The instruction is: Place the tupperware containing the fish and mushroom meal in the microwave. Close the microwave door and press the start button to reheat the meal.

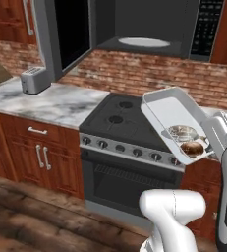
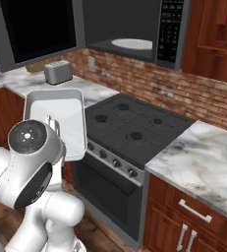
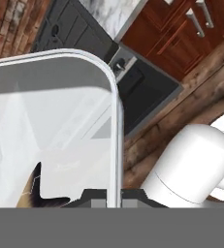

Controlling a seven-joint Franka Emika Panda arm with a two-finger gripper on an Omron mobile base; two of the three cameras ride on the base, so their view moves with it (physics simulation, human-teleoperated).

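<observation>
The hand (image 1: 211, 146) pinches the rim of the tupperware (image 1: 170, 110) at the container's near edge, its fingers pressed onto the plastic. The tupperware is airborne and tilted — far edge raised, near edge low — above the front right portion of the stove (image 1: 127, 125), touching nothing else. The fish and mushroom meal (image 1: 187, 140) lies in the lower end of the container, just beside the hand: a pale piece above a glossy brown lump.

The microwave (image 1: 144, 27) hangs over the stove with its cavity exposed and the pale turntable (image 1: 143, 42) bare. The microwave door (image 1: 61, 34) stands swung out to the left, its lower edge above the toaster (image 1: 35, 79) on the counter (image 1: 51, 103). Open room lies between the container's raised rim and the cavity's lower lip — brick wall (image 1: 134, 74) behind, burners below.
</observation>
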